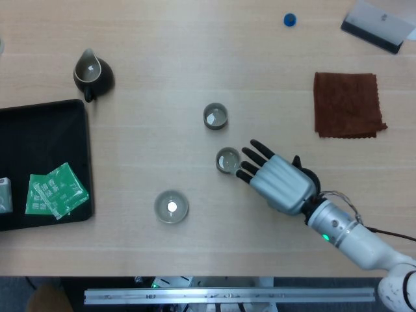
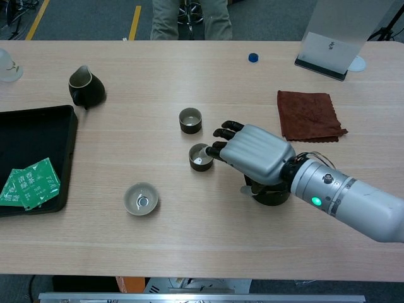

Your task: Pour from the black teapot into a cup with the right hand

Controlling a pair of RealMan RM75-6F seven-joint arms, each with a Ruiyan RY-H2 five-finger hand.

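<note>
Item, my right hand (image 1: pixel 279 184): palm down over the table (image 1: pixel 162 39), fingers (image 1: pixel 252 151) stretched forward and a little apart, open. Item, black teapot (image 2: pixel 266 193): directly under my palm and wrist, mostly hidden; I cannot tell whether my thumb touches it, or whether my hand holds it. Item, small cup (image 1: pixel 227 160): upright, just at my fingertips; contact cannot be told. Item, second cup (image 1: pixel 215 116): upright, a little beyond the first, past my fingertips. Item, shallow pale cup (image 1: pixel 171 207): well off to the left of my fingertips, nearer the table's front edge. Item, dark pitcher (image 1: pixel 93 73): far ahead and to the left of my hand. Item, black tray (image 1: pixel 65 110): far left of my hand, holding green packets (image 1: pixel 55 190). Item, brown cloth (image 1: pixel 348 104): beyond my wrist, to the right, lying flat. Item, blue cap (image 1: pixel 290 19): far ahead of my hand, near the table's far edge. My left hand shows in neither view.
</note>
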